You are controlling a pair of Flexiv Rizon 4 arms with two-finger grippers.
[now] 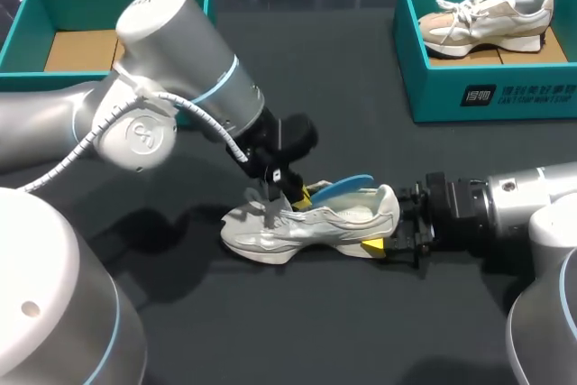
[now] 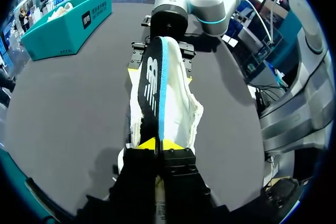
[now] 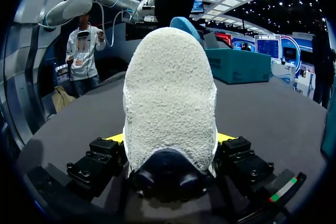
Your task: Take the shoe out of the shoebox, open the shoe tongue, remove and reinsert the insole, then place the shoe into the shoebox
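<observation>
In the right wrist view the white mesh sneaker (image 3: 170, 103) hides most of the right gripper's (image 3: 170, 140) yellow tips. In the head view the blue foam insole's (image 1: 347, 185) front end is lost behind the left gripper (image 1: 302, 194)

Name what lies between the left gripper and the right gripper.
The white shoe, heel toward the right gripper, with the blue insole held by the left gripper. The head view shows it.
</observation>
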